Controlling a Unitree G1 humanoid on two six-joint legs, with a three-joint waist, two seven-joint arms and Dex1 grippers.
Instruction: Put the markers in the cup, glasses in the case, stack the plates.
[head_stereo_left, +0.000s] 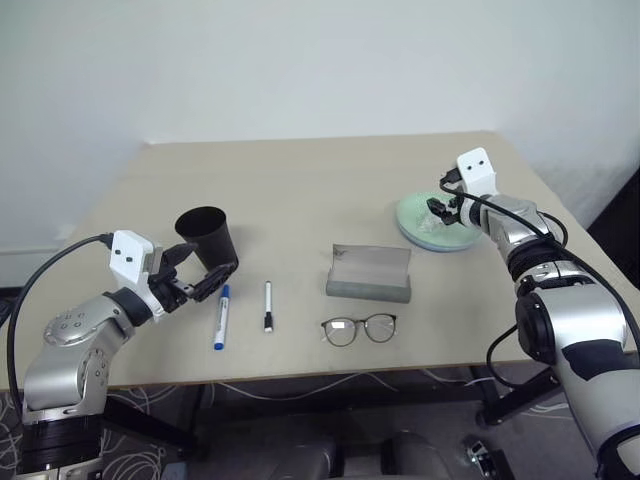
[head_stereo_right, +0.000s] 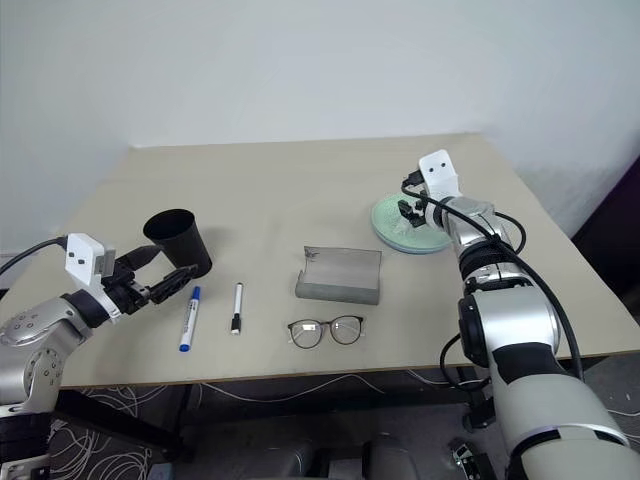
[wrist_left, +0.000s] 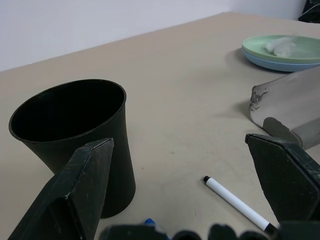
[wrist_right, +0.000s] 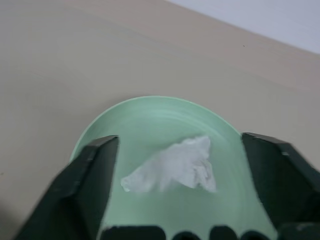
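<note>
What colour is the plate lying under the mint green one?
Light blue; the lower plate peeks out beneath the green plate, best seen in the left wrist view.

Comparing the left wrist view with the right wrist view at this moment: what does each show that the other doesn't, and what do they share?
Left wrist view alone: the black cup beside the open left gripper, the thin marker with black ends, a blue tip of the other marker, the open grey-green case, and the light blue plate under the green one.

Right wrist view alone: the open right gripper poised over the plate.

Shared: the mint green plate, the crumpled white tissue lying in it, and the tan table.
</note>
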